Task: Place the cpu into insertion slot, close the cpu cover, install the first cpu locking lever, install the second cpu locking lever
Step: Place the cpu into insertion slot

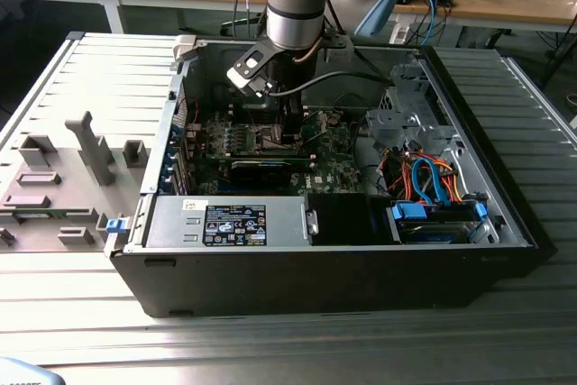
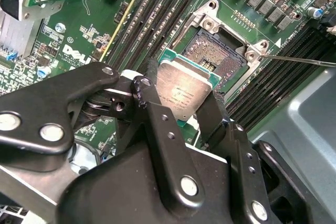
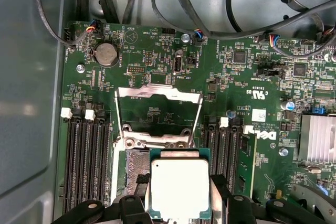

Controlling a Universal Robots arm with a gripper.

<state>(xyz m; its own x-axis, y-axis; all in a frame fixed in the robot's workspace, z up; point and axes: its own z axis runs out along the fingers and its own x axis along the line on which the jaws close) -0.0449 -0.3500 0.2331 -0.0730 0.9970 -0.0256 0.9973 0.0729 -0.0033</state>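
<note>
Cpu (image 3: pixel 180 187) clamped flat in the gripper (image 2: pixel 181 99), metal top up. Insertion slot (image 2: pixel 223 51) just ahead, partly under its leading edge; cpu cover (image 3: pixel 157 92) raised open beyond.

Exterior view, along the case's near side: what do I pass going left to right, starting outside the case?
Grey fixture plate → power supply → black bay → blue drive caddy.
</note>
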